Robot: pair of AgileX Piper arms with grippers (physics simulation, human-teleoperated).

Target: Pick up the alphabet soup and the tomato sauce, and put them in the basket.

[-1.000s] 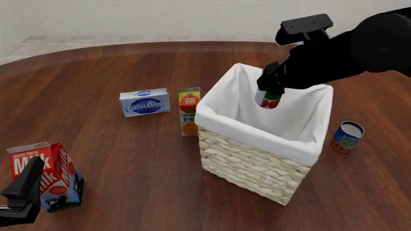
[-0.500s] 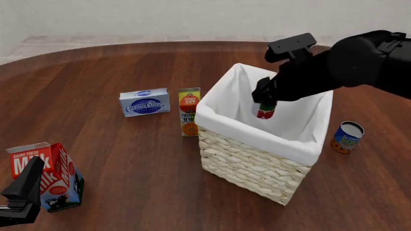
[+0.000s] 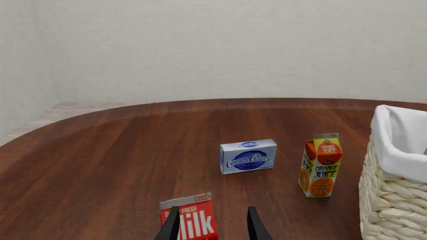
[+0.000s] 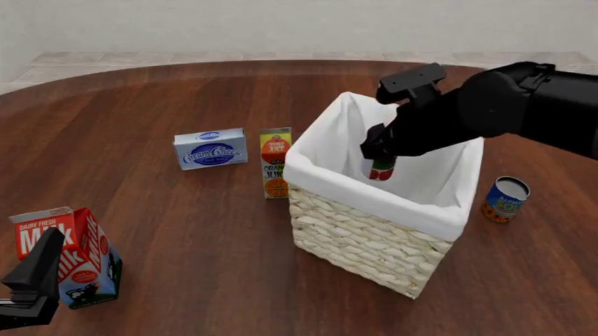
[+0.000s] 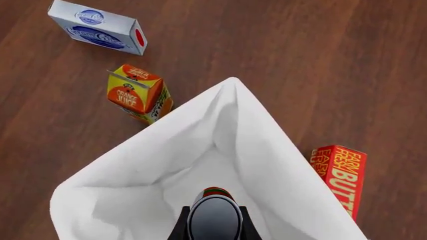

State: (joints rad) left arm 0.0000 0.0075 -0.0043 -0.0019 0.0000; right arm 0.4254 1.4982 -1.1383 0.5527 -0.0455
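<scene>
Front view: right gripper [image 4: 379,164] clamped on tomato sauce [image 4: 381,170] inside basket [image 4: 374,241]; left gripper [image 3: 212,229] w/ fingers apart, nothing held.

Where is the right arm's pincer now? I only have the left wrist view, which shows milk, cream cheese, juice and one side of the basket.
Observer: The right pincer hangs over the basket opening, shut on the tomato sauce can.
Operator: And the soup can?
Observer: The soup can stands upright on the table, right of the basket and apart from it.
Operator: Anything else near the basket?
Observer: A red butter box lies close beside it; only the right wrist view shows it.
</scene>
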